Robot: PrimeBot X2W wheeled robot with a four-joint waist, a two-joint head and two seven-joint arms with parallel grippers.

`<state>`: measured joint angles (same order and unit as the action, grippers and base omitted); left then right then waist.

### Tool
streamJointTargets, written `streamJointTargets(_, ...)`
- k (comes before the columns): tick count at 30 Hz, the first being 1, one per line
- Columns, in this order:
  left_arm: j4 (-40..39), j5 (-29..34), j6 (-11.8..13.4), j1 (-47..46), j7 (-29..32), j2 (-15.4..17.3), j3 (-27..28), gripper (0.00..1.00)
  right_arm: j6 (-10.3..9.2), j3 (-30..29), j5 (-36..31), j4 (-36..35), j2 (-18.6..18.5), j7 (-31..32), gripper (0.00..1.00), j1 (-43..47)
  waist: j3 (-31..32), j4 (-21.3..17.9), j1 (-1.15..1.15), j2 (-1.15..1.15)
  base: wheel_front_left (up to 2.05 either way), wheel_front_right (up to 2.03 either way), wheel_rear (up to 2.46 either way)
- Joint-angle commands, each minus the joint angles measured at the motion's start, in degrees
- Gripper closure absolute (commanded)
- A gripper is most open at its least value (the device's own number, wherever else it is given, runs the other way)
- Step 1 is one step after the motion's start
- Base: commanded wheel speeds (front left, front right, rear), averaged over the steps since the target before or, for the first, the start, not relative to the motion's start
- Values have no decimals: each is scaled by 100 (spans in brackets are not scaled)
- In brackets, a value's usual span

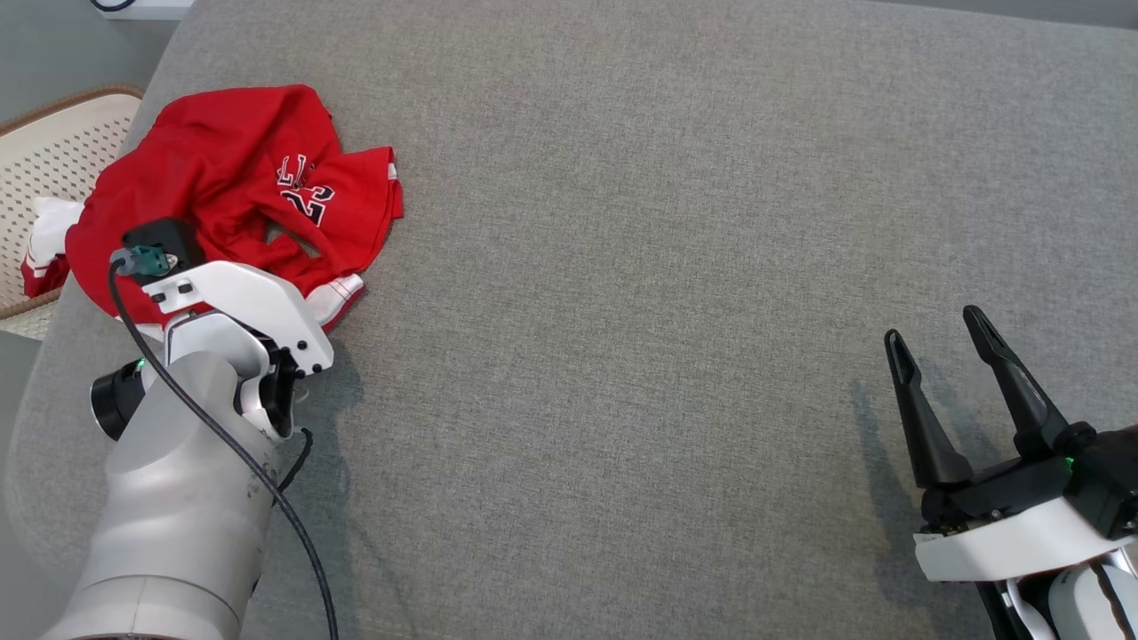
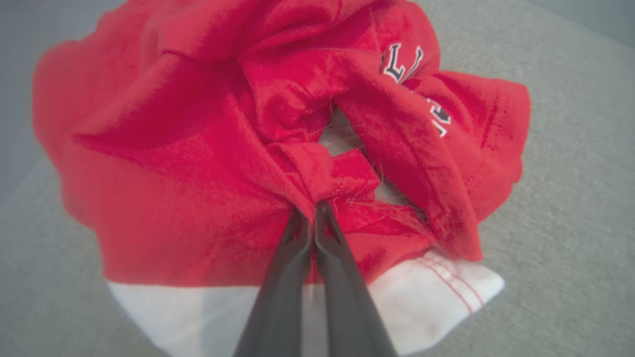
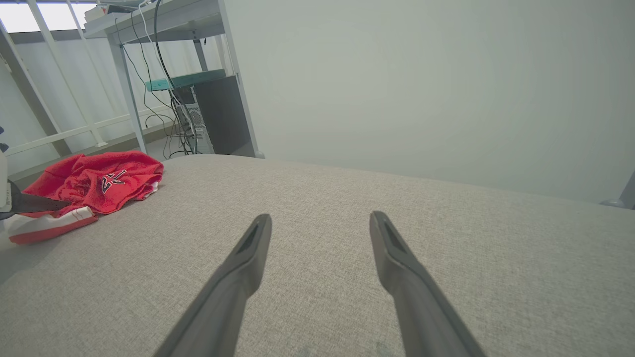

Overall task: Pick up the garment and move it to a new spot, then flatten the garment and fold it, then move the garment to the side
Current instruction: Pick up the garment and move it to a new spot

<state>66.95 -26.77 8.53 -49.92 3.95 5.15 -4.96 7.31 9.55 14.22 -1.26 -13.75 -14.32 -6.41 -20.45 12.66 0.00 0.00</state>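
The garment [image 1: 231,169] is a crumpled red jersey with white trim and dark lettering, lying at the far left of the grey cushioned surface [image 1: 667,267]. My left arm's white wrist [image 1: 240,302] leans over its near edge and hides the fingers from the head camera. Seen from the left wrist, my left gripper [image 2: 312,208] is shut, its tips pinching a red fold of the garment [image 2: 198,148] just above the white hem. My right gripper [image 1: 933,327] stands open at the lower right, far from the cloth. Nothing sits between the fingers of my right gripper [image 3: 320,219]; the garment [image 3: 94,181] lies far to its left.
A pale perforated basket [image 1: 53,151] sits past the surface's left edge, with another red-and-white cloth lying in it. A desk with cables [image 3: 188,99] stands behind the surface. Bare grey fabric stretches from the garment to the right gripper.
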Motion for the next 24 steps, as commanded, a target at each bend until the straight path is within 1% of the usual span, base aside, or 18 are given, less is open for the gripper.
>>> streamJointTargets(1,-124,29,-49,-152,-156,313,102,100,18,106,43,-130,-36,-68,0,-79,19,-10,0,0,0,0,0)
streamJointTargets(5,-194,0,-154,-61,-855,348,147,100,18,113,51,-108,1,-68,0,-68,138,-45,0,0,0,0,0)
streamJointTargets(11,-254,-100,-369,84,-1536,309,211,100,18,120,45,-71,87,-68,0,8,400,-57,0,0,0,0,0)
streamJointTargets(15,-397,-160,-566,135,-1713,272,225,100,18,108,27,-57,123,-68,0,72,601,-68,0,0,0,0,0)
streamJointTargets(19,-642,-123,-620,176,-1809,257,182,100,18,105,21,-38,185,-68,0,147,863,-121,0,0,0,0,0)
streamJointTargets(24,-1135,-61,-658,285,-1860,174,98,100,18,119,11,-13,296,-68,0,255,1199,-255,0,0,0,0,0)
